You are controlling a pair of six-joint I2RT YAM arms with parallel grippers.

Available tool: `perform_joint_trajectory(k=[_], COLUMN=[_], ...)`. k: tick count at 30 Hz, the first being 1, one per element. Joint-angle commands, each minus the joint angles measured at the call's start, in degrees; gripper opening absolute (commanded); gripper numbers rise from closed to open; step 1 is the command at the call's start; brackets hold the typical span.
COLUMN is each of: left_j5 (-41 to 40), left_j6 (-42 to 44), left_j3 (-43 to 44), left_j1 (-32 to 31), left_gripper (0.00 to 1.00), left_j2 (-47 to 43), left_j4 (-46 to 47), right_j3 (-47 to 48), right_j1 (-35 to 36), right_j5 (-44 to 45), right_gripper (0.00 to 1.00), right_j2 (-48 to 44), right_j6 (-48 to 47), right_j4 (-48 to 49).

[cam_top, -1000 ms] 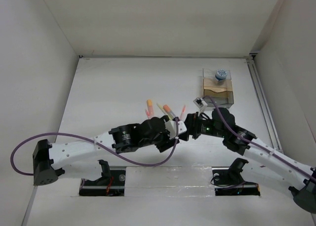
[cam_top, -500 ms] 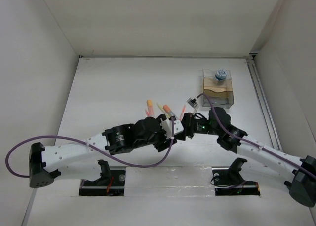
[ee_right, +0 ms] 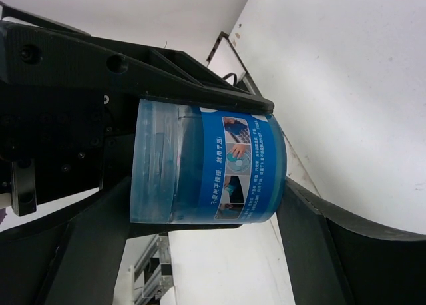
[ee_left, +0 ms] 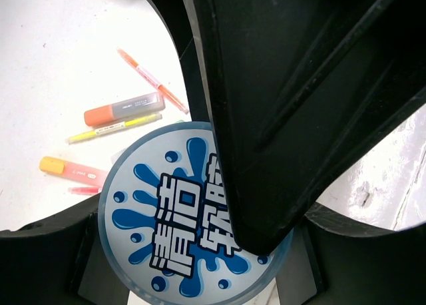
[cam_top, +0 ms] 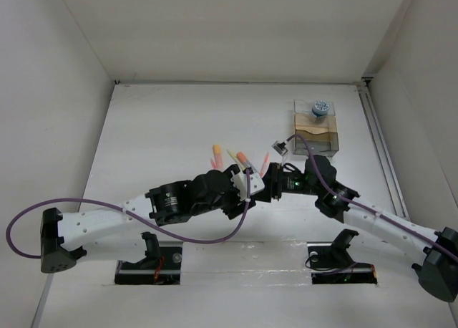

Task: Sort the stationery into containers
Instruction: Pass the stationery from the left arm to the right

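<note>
Orange, yellow and pink pens (cam_top: 240,158) lie loose on the white worktop (cam_top: 164,120), just beyond the left hand (cam_top: 249,179). They are the first hazard: a low sweep of that wrist could, I judge, scatter or roll them. The left hand is clamped on the round blue-and-white tub (ee_left: 166,215), held in the air between the two arms. The right hand (cam_top: 274,179) is spread wide about it, though I cannot tell whether its pads already bear on the tub. The risk here is timing. If the left lets go before the right has a firm hold, the tub drops among the pens, and smooth plastic walls squeezed off-centre may twist or pop free. Farther right, the clear plastic organizer box (cam_top: 315,136) carries a second patterned tub (cam_top: 320,108) at its far end, so a careless placement could knock that one. As to make, the pens are slim, glossy plastic sticks, with one orange highlighter (ee_left: 123,108) stubbier and flat-sided. The tub is a squat cylinder with translucent blue walls wrapped in a printed label and a flat lid bearing a blue splash print. The left hand's fingers (ee_left: 299,85) look matte black and hard. The box is rigid, stepped and tan inside.
</note>
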Motion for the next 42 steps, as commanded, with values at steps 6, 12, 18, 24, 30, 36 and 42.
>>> perform_joint_trajectory(k=[6, 12, 18, 24, 30, 36, 42], left_j5=[-0.5, -1.5, -2.2, -3.2, -3.7, -4.3, -4.3], left_j6=[-0.2, -1.3, -2.5, -3.6, -3.6, -4.2, -4.7], left_j3=[0.2, 0.7, 0.7, 0.7, 1.8, 2.8, 2.8], left_j1=[-0.3, -0.3, -0.3, -0.3, -0.3, -0.3, -0.3], left_gripper=[0.0, 0.0, 0.0, 0.0, 0.06, 0.12, 0.19], left_j2=[-1.6, -2.1, -4.1, -5.3, -5.3, -5.3, -7.7], left_j4=[3.2, 3.7, 5.8, 6.4, 6.4, 6.4, 8.8], right_j3=[-0.2, -5.2, -7.2, -6.7, -7.2, -7.7, -7.7], right_j1=[-0.2, -1.4, -2.7, -2.7, -2.7, -1.4, -0.9], right_j5=[-1.6, -5.3, -7.6, -9.0, -9.6, -9.6, -10.7], right_gripper=[0.35, 0.06, 0.0, 0.0, 0.0, 0.0, 0.0], right_j2=[-0.9, 1.3, 2.6, 3.6, 6.5, 9.0, 14.0], right_j6=[0.7, 8.9, 15.4, 17.9, 21.0, 24.2, 30.4], right_j4=[5.7, 22.2, 35.0, 39.0, 44.2, 51.5, 65.0])
